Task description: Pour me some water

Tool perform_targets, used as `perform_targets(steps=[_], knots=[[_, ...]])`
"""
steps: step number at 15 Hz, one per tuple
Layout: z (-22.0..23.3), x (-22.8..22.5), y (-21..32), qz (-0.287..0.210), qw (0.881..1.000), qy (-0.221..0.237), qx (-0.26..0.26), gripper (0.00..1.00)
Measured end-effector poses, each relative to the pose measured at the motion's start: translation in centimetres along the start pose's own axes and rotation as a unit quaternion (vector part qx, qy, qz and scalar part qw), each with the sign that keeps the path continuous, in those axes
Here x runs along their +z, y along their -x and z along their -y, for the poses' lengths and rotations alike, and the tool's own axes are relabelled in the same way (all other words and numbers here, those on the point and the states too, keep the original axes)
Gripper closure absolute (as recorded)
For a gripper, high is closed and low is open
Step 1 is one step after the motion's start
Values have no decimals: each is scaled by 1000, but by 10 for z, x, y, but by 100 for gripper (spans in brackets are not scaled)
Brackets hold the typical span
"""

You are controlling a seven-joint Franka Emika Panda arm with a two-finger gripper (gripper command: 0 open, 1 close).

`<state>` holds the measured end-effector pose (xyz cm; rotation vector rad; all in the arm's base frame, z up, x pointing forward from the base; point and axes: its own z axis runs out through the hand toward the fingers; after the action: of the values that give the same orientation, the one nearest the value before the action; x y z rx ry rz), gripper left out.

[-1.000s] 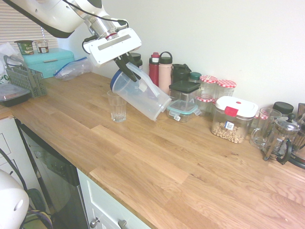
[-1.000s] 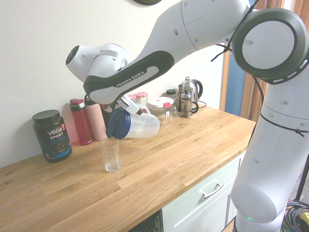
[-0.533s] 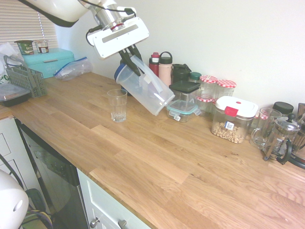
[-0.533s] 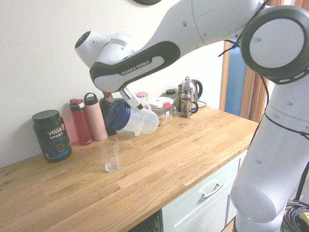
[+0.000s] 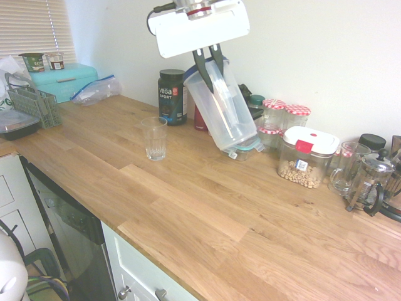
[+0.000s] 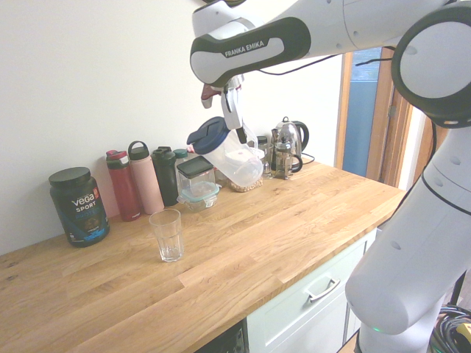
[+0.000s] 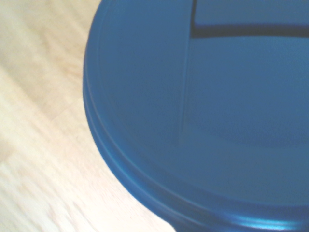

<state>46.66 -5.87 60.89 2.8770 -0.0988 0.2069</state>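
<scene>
Gripper [image 5: 212, 70] closed on handle of tilted pitcher [image 5: 222, 110], 1 glass [image 5: 155, 139] upright on wooden counter [image 5: 188, 207]

Pale wall, wooden counter
Below my claw [image 5: 210, 68] runs the counter [image 5: 188, 207]; behind it rises the wall [image 6: 81, 66]. A blue door [image 6: 364, 110] stands beyond, its frame [image 6: 394, 110] brown.

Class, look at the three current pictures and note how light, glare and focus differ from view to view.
First exterior view: bright, washed-out wall, evenly lit counter, edges fairly crisp. Second exterior view: soft light, the glass readable, "vega" legible on the black tub. Wrist view: blue lid soft, a pale glint along its rim, the wood grain behind blurred.
</scene>
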Motion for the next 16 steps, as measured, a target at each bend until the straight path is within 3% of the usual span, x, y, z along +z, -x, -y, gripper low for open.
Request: perform_targets(steps=[3, 7, 12, 15, 16], knots=[[-44, 30, 15, 16, 995, -57, 77, 100], [-67, 70, 48, 24, 975, -150, 160, 100], [-115, 113, 74, 10, 925, -275, 262, 100], [-115, 126, 73, -30, 890, -345, 297, 100], [-112, 130, 72, -51, 883, -359, 298, 100]])
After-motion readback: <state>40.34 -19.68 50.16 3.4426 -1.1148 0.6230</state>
